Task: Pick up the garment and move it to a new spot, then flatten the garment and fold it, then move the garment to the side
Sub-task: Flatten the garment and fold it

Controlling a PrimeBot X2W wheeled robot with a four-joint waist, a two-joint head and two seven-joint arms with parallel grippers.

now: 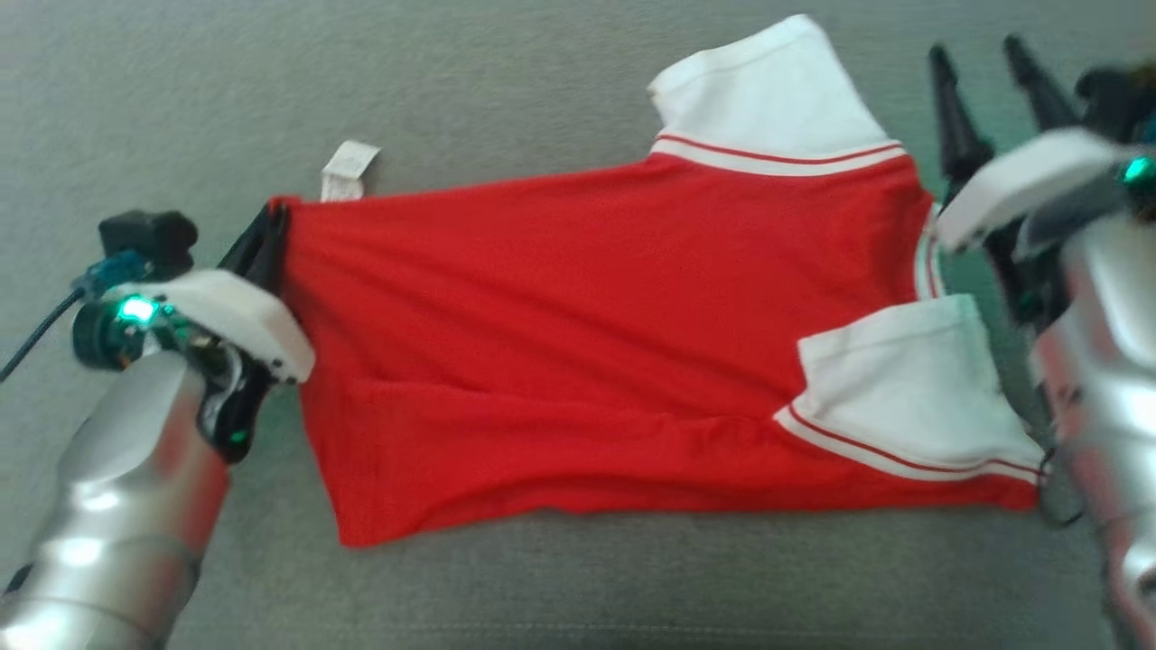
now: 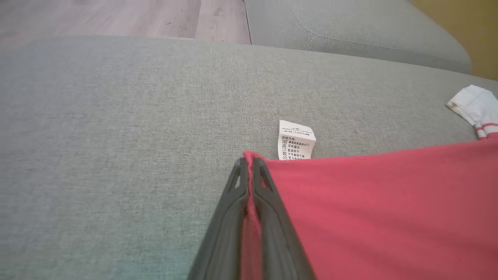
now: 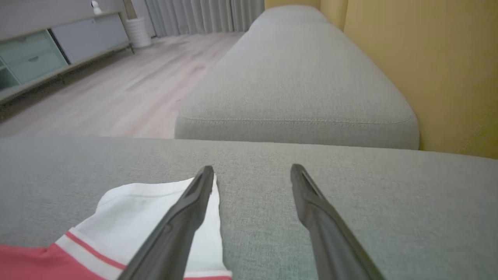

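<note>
Left gripper (image 2: 249, 162) is clamped on the hem corner of the bright red short-sleeved mesh-knit shirt (image 1: 560, 343), which lies spread on the grey woven cushion (image 1: 542, 81). The right gripper (image 3: 253, 168) hangs open-jawed and empty beside a white sleeve (image 3: 148, 206). Flattening well likely means pinching the shoulder edge, then drawing both ends gently apart, kept low.

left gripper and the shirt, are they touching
Touching. The left wrist view shows the left gripper shut on the shirt, red cloth pinched between its jaws.
</note>
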